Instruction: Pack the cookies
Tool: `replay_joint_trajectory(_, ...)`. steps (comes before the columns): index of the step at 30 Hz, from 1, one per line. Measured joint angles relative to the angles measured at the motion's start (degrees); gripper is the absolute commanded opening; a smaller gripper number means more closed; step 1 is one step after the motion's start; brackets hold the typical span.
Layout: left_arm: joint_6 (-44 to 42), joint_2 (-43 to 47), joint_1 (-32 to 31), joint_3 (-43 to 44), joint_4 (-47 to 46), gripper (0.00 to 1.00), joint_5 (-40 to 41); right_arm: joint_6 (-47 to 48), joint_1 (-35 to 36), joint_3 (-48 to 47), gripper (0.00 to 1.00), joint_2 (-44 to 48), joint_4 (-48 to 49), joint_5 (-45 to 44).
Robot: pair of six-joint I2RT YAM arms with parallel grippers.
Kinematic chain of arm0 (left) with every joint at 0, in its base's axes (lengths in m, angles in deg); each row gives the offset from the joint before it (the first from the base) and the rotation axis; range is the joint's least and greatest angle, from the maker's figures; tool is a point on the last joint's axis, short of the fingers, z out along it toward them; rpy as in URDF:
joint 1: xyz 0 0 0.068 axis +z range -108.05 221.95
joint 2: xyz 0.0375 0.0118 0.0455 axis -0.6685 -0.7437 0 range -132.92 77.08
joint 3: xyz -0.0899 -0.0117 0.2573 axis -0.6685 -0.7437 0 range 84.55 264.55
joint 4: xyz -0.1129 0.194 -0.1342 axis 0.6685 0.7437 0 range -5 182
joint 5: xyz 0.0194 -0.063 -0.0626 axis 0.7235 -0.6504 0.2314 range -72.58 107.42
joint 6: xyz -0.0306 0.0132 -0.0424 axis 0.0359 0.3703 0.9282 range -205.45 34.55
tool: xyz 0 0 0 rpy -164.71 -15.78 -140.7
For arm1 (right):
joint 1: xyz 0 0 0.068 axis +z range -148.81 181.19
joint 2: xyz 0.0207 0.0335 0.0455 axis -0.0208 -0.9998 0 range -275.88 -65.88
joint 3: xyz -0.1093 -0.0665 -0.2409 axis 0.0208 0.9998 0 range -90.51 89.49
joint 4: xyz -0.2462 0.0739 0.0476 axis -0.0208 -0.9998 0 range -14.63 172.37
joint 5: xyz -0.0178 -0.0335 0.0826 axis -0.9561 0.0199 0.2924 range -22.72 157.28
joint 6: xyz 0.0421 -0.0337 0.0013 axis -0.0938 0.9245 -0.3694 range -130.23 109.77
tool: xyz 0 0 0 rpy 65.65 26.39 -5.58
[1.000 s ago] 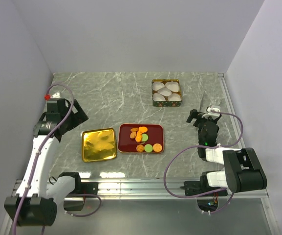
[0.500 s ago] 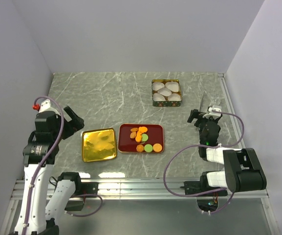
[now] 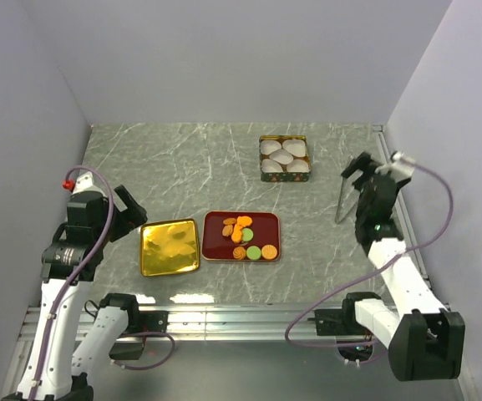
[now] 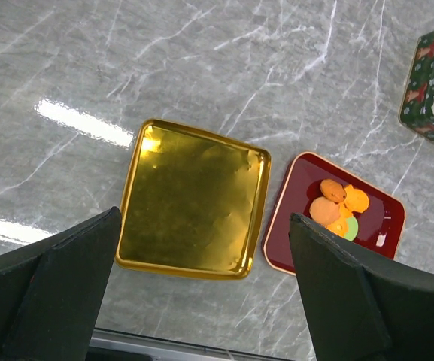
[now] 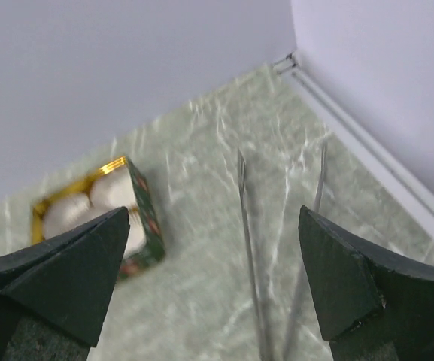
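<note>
The cookies [image 3: 242,234], orange, light green and tan-brown, lie in a heap on a dark red tray [image 3: 267,224] mid-table. They also show in the left wrist view [image 4: 337,207] on the tray [image 4: 382,218]. My left gripper [image 3: 129,214] hangs open and empty left of the gold lid [image 3: 169,246]; in its wrist view the gripper [image 4: 201,301] is above the lid's near edge [image 4: 194,197]. My right gripper [image 3: 364,170] is open and empty, raised at the right, above thin metal tweezers [image 3: 341,200]. The tweezers [image 5: 248,226] lie on the table, below my right gripper's open jaws [image 5: 213,278].
A green tin [image 3: 285,158] holding white paper cups stands at the back centre; it also shows in the right wrist view [image 5: 143,214] and the left wrist view [image 4: 427,90]. Walls close the table at left, back and right, with a rail [image 5: 367,143] along the right edge.
My right arm has lifted and swung back and to the right, away from its low folded pose. My left arm has drawn back and turned over the gold lid's left side.
</note>
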Motion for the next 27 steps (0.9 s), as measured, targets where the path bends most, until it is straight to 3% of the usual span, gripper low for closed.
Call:
replay_joint_trajectory(5,0.7,0.0,-1.1,-0.2,0.0,1.0,0.3,-2.8,-0.2,-20.6,1.0,-3.8,-24.2,-4.7)
replay_joint_trajectory(10,2.6,0.7,-1.3,-2.2,-0.3,0.99,0.9,-5.6,-0.3,-26.6,1.0,-7.7,-40.5,-1.5)
replay_joint_trajectory(15,3.3,0.7,-2.4,-3.0,-0.3,0.99,0.8,-9.2,-1.0,-37.1,1.0,-19.9,-57.3,2.8)
replay_joint_trajectory(19,3.3,0.7,-2.8,-3.8,-0.6,0.99,0.4,-10.1,-2.9,-42.6,1.0,-30.8,-64.4,7.7)
replay_joint_trajectory(27,3.1,-2.4,-3.2,-4.4,-0.9,0.99,-1.5,-11.8,-6.0,-42.6,1.0,-38.7,-71.2,14.9)
